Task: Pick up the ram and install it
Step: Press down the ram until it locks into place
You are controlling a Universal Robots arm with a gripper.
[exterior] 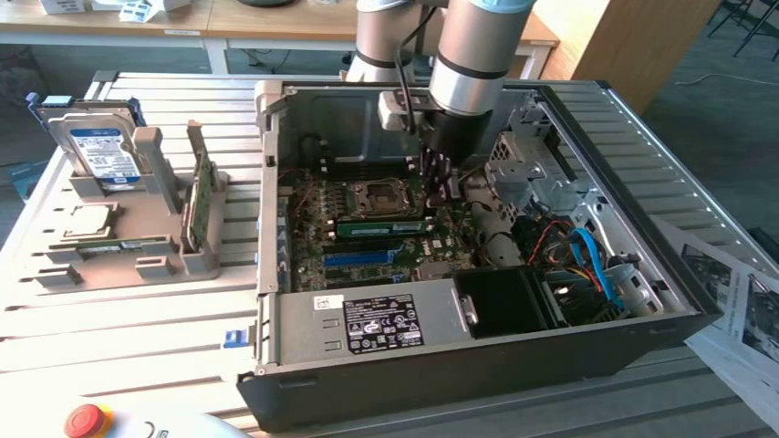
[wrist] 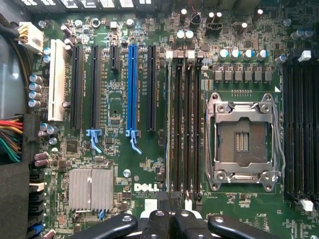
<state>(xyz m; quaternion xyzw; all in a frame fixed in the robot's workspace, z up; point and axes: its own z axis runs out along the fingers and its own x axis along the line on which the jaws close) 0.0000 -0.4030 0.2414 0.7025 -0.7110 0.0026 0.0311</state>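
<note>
The long, thin green circuit-board ram stick (exterior: pixel 381 227) stands on its long edge in a black motherboard memory slot, seen edge-on (wrist: pixel 169 124), running straight out from directly beneath the closed pincer's (wrist: pixel 172 213) fingertips.

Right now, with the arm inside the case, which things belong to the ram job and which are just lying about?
Job: ram, lying along the memory slots beside the socket; shut fingers at the slots' end.
Lying about: hard drive and square chip, both on the grey rack; red button; papers.
</note>
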